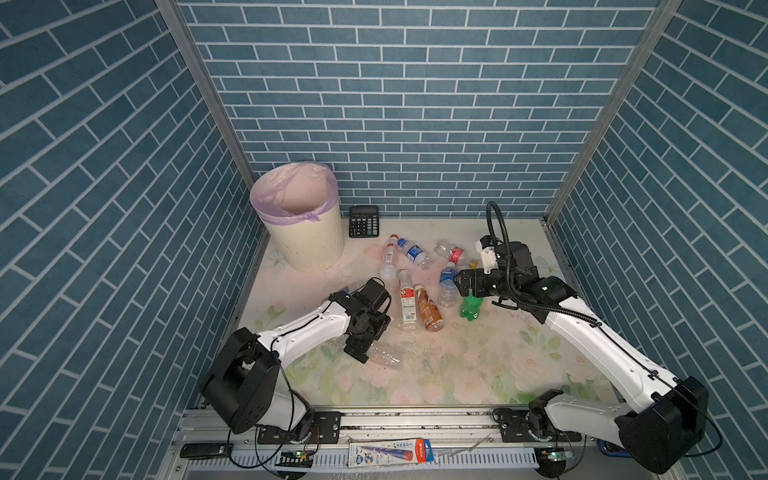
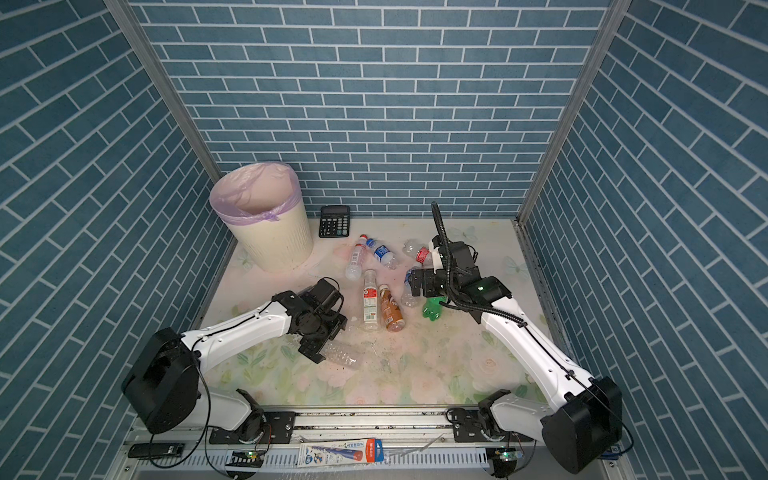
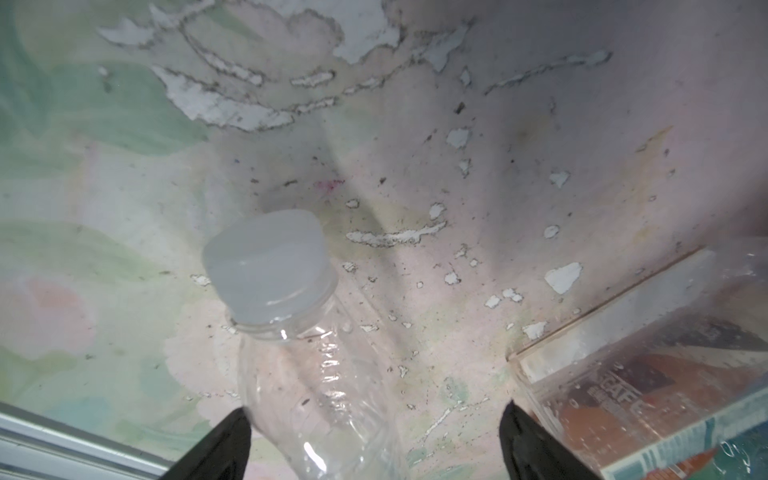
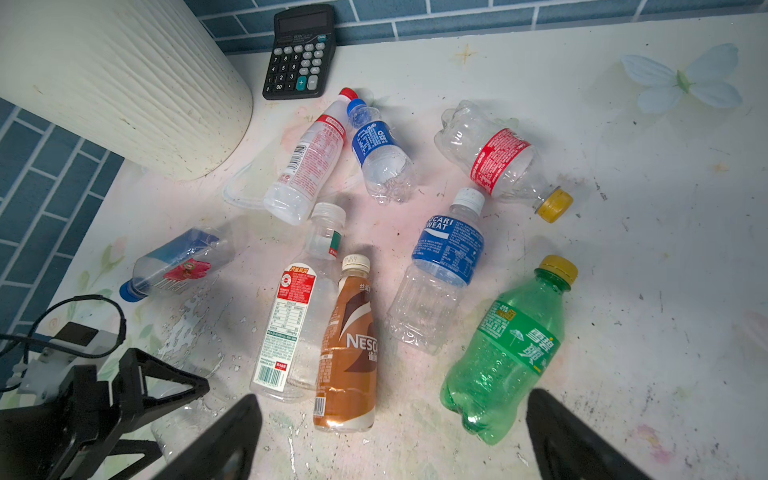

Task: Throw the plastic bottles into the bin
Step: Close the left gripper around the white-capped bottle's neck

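Between my matt black plastic left fingers (image 3: 220,449): a crinkled, glossy clear plastic bottle (image 3: 320,386), frosted white cap. Beneath them, the floral-printed tabletop (image 3: 540,124) is matt, scuffed, peeling.

free: table (image 1: 478,374) front-centre | blocked: plastic bottles (image 1: 408,305) mid-table | calculator (image 1: 364,221) just beside bin (image 1: 307,245)

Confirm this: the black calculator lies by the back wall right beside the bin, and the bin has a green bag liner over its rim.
One thing is wrong: the bag liner is lilac, not green, as both top views show. The rest stands: the black calculator lies by the back wall right beside the bin.
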`<act>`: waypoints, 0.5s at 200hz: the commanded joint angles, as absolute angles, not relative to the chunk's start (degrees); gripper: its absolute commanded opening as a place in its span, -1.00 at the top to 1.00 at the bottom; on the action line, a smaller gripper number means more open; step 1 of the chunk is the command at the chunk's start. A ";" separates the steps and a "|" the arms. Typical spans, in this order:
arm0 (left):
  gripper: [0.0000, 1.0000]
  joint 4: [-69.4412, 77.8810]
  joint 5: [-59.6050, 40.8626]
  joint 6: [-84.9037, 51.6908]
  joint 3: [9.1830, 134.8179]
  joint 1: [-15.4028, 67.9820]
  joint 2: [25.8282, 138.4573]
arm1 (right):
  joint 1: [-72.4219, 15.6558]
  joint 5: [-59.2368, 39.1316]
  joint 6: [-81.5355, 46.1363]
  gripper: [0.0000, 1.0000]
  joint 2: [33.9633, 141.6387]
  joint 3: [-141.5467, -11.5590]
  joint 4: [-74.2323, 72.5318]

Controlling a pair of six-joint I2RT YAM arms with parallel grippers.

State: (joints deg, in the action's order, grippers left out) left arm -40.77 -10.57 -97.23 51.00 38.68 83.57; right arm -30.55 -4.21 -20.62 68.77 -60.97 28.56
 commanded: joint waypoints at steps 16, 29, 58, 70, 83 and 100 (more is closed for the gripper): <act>-0.75 -38.38 -10.64 -97.82 49.42 39.29 86.41 | -30.83 -3.47 -20.74 -0.99 67.84 -58.98 27.17; -0.70 -38.35 -10.55 -97.82 49.31 39.29 86.88 | -30.84 -3.46 -20.70 -0.98 67.77 -58.89 27.05; -0.52 -38.15 -9.41 -97.65 48.63 39.29 87.25 | -30.80 -3.18 -20.39 -0.98 67.90 -58.53 26.70; -0.45 -37.58 -8.95 -97.47 48.11 39.29 87.57 | -30.77 -3.08 -20.37 -0.98 68.03 -58.53 26.47; -0.31 -37.10 -8.82 -97.15 47.68 39.29 88.18 | -30.77 -3.12 -20.30 -0.98 68.28 -58.44 26.22; -0.17 -37.02 -8.47 -96.13 47.88 39.29 89.04 | -30.67 -3.32 -20.30 -0.98 68.55 -58.45 26.02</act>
